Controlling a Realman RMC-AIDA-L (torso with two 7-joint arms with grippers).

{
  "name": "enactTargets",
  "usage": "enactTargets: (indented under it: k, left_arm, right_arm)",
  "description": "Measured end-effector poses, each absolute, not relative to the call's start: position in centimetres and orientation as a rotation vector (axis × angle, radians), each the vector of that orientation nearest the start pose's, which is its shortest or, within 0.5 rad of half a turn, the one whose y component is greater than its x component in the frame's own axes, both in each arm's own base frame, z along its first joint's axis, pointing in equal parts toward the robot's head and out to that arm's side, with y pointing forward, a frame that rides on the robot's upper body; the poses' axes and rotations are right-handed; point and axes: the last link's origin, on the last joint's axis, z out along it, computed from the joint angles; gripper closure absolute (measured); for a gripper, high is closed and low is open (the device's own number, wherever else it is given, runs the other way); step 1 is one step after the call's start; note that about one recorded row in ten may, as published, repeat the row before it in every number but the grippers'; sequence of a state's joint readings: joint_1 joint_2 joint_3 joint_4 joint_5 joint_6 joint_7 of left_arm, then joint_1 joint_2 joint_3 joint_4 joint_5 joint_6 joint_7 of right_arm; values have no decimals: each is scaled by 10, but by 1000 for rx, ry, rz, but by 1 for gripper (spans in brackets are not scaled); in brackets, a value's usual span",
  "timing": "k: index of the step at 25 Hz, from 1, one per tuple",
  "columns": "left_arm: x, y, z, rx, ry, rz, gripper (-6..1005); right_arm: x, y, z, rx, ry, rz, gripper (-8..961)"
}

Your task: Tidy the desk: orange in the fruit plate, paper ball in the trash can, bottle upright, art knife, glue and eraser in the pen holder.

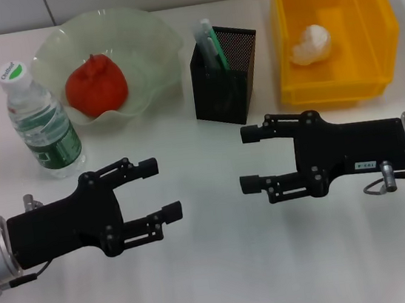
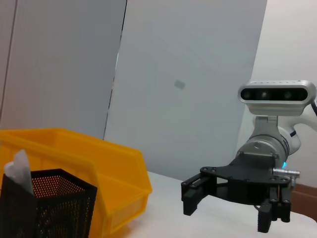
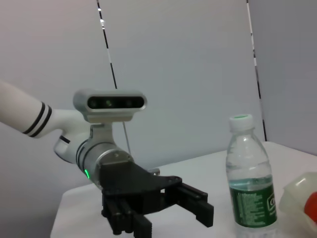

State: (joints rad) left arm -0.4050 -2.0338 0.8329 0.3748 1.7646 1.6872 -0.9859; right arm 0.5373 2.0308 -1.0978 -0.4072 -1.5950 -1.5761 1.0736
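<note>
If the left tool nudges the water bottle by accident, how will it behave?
The bottle stands upright on the desk, tall and narrow, so a push near its cap would probably tip it. It looks about half full, so likely heavy enough to resist a light bump low down. Once over, its round body would probably roll. The left tool hangs open just beside it.

Orange [image 1: 97,85] is sitting in plate [image 1: 145,45], bottle [image 1: 40,122] standing to its left, holder [image 1: 225,71] to its right, bin [image 1: 334,26] farthest right holding paper ball [image 1: 312,44].
</note>
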Motion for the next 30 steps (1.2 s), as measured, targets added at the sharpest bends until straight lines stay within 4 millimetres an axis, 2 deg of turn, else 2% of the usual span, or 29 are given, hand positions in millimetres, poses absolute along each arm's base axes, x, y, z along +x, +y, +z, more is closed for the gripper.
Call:
enactTargets:
  k: [15, 30]
  left_arm:
    - [-284, 263, -30, -2736, -445, -971, 199]
    - [-284, 262, -30, -2743, -448, -974, 199]
  right_arm:
    - [237, 311, -47, -2875, 338, 878, 147]
    - [237, 309, -49, -2897, 338, 864, 147]
